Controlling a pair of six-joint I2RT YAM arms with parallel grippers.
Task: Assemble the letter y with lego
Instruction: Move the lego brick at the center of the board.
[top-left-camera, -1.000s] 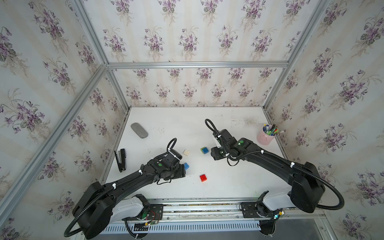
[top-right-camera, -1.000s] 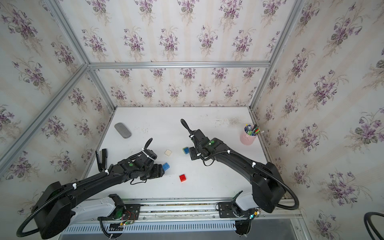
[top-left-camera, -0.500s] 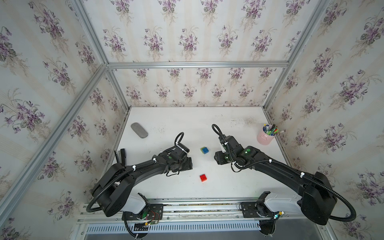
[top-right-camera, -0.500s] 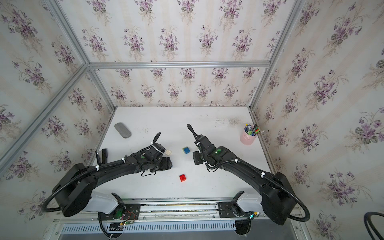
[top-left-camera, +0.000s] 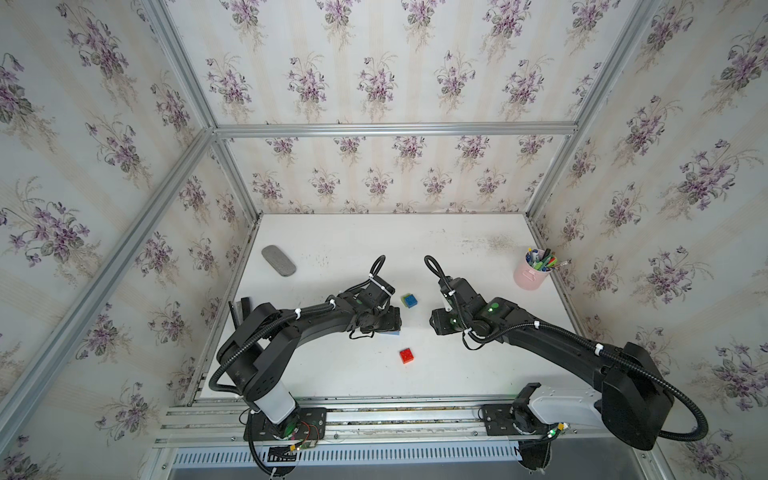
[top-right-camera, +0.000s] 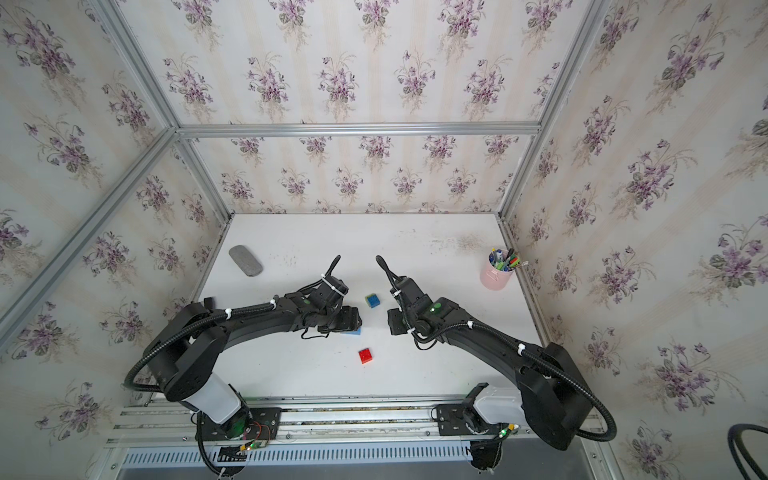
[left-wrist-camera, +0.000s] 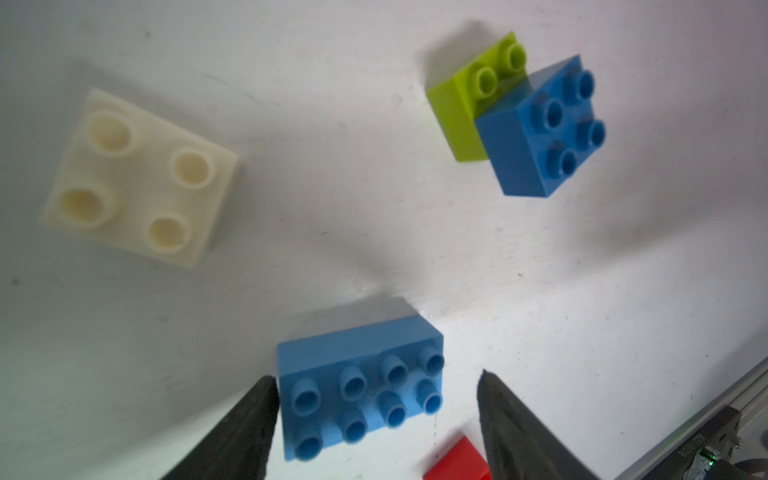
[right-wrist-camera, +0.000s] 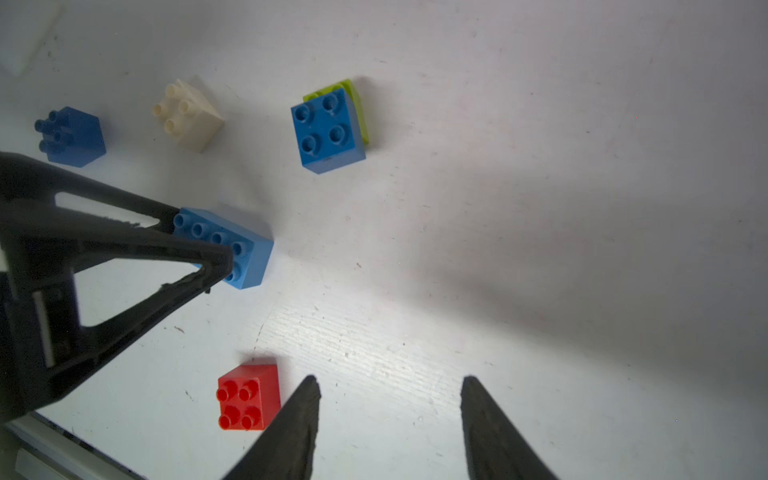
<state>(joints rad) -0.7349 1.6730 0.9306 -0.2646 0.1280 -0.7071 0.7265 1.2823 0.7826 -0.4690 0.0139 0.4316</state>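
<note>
Lego (top-left-camera: 409, 300) lies in separate pieces on the white table (top-left-camera: 478, 374), with no Y joined yet. Since a second ago the left arm (top-left-camera: 316, 320) has folded in and carried the left gripper (left-wrist-camera: 376, 378) toward the table's middle. The white brick (left-wrist-camera: 139, 178), open to both top views then, is now hidden under that wrist there. The right gripper (right-wrist-camera: 390, 378) has drawn back toward the front rail (top-left-camera: 374, 415) from just beside the dark blue brick (left-wrist-camera: 544, 129) stacked on the lime green brick (left-wrist-camera: 457, 112). Its jaws are spread over bare table and hold nothing. The left gripper's jaws are also spread, straddling the light blue brick (left-wrist-camera: 359, 386).

That brick, the longest piece, lies flat with its studs up. Its long axis runs straight across the gap from one finger (left-wrist-camera: 249, 428) to the other. One short end is right at a finger, and I cannot tell whether they touch; the other end stands clear of its finger. In both top views only a sliver of it shows under the gripper, too little to tell its heading on the table.

The dark blue brick sits studs-up and offset on the green one, so two green studs stay bare. The white brick lies alone, studs up. So does the red brick (right-wrist-camera: 247, 397), which in both top views sits between the grippers, nearer the rail. A second dark blue brick (right-wrist-camera: 72, 135) stands apart from the white one, farther from the stack.
</note>
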